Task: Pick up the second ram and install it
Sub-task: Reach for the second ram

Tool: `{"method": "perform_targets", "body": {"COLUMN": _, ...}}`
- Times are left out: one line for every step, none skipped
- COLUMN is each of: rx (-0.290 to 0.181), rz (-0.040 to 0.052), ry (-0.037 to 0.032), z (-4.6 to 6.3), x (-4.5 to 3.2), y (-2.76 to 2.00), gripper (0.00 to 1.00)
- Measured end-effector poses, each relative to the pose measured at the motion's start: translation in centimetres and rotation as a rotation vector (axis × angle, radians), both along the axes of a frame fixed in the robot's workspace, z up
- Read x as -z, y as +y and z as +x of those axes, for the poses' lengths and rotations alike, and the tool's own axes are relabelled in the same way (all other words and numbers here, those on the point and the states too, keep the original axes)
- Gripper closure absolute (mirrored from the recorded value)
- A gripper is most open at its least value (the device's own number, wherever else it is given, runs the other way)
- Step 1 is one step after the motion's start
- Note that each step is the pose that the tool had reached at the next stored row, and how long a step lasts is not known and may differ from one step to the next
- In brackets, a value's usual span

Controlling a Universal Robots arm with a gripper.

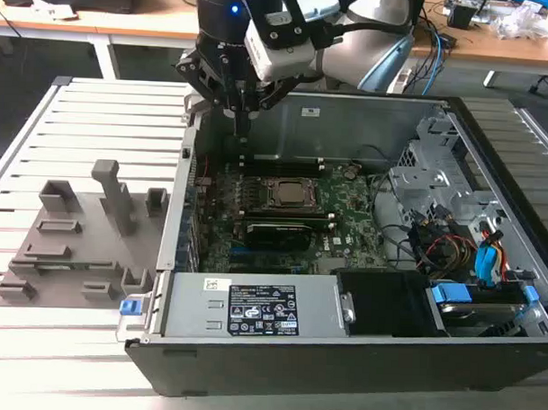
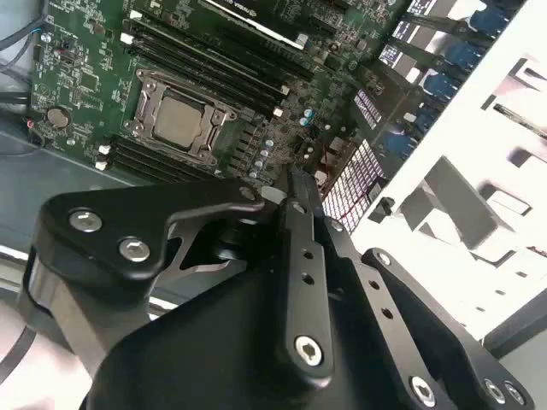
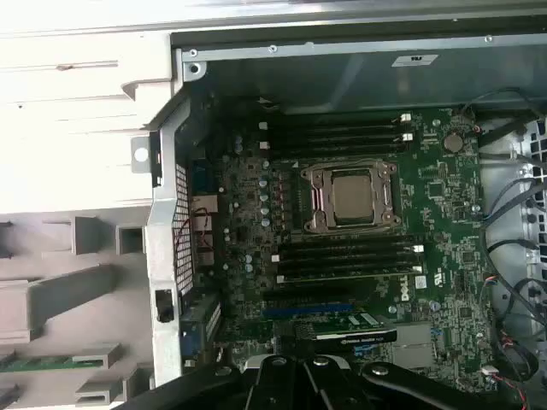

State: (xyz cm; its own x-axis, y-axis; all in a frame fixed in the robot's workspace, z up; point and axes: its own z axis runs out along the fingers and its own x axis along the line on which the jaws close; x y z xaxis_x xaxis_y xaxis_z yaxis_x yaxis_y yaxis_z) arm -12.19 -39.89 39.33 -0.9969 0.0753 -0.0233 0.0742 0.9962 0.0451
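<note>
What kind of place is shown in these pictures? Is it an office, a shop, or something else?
Most likely a robotics lab or test workshop. An open computer case lies on a slatted metal table, beside a grey parts fixture, with cable-strewn desks behind.

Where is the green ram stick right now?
In the first wrist view, the second ram lies on the grey holder tray, outside the computer case, beyond its perforated side wall.
</note>
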Motion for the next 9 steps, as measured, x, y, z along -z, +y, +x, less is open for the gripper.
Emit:
{"method": "perform_targets", "body": {"rx": 0.000, "rz": 0.0000, "ry": 0.0000, "z": -0.3, "x": 0.00, "y": 0.00, "gripper": 0.89}}
{"method": "perform_targets", "body": {"rx": 0.000, "rz": 0.0000, "ry": -0.0002, "z": -0.8, "x": 0.00, "y": 0.00, "gripper": 0.89}}
{"method": "perform_targets", "body": {"rx": 0.000, "rz": 0.0000, "ry": -0.0008, "z": -2.0, "x": 0.00, "y": 0.00, "gripper": 0.89}}
{"method": "perform_targets", "body": {"rx": 0.000, "rz": 0.0000, "ry": -0.0010, "z": -2.5, "x": 0.00, "y": 0.00, "gripper": 0.89}}
{"method": "perform_targets", "body": {"rx": 0.000, "rz": 0.0000, "ry": -0.0010, "z": -2.9, "x": 0.00, "y": 0.00, "gripper": 0.89}}
{"method": "perform_targets", "body": {"rx": 0.000, "rz": -0.0001, "ry": -0.0011, "z": -3.6, "x": 0.00, "y": 0.00, "gripper": 0.89}}
{"method": "perform_targets", "body": {"rx": 0.000, "rz": 0.0000, "ry": -0.0013, "z": -4.3, "x": 0.00, "y": 0.00, "gripper": 0.89}}
{"method": "perform_targets", "body": {"rx": 0.000, "rz": 0.0000, "ry": -0.0014, "z": -5.0, "x": 0.01, "y": 0.00, "gripper": 0.89}}
{"method": "perform_targets", "body": {"rx": 0.000, "rz": 0.0000, "ry": -0.0015, "z": -5.3, "x": 0.01, "y": 0.00, "gripper": 0.89}}
